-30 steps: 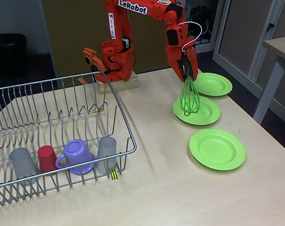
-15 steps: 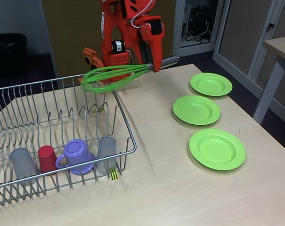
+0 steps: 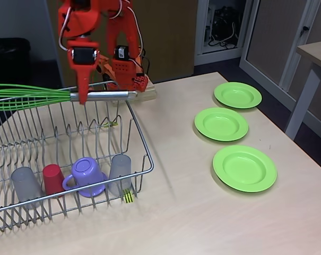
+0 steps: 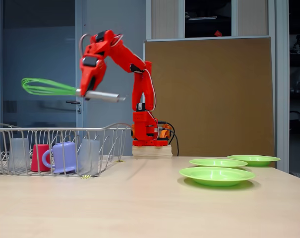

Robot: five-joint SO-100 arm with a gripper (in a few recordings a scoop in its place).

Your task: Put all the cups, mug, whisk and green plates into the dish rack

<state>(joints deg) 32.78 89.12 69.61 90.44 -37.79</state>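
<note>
An orange robot arm's jaws [image 3: 83, 96] pinched the whisk [image 3: 30, 96] by its handle, holding it level, well above the dish rack [image 3: 141, 139]. Inside the rack stood three cups [image 3: 53, 178] and the mug [image 3: 87, 176]. Three green plates [image 3: 244, 168] lay on the desk [image 3: 202, 223] beside the rack.

Silver wire dish rack [image 3: 70, 133], glossy plastic green plates [image 3: 244, 168], matt pale wood-look table [image 3: 202, 223], translucent grey cups [image 3: 25, 185].

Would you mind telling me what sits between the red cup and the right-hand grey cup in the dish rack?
The lavender mug sits between the red cup and that grey cup, in both fixed views.
</note>
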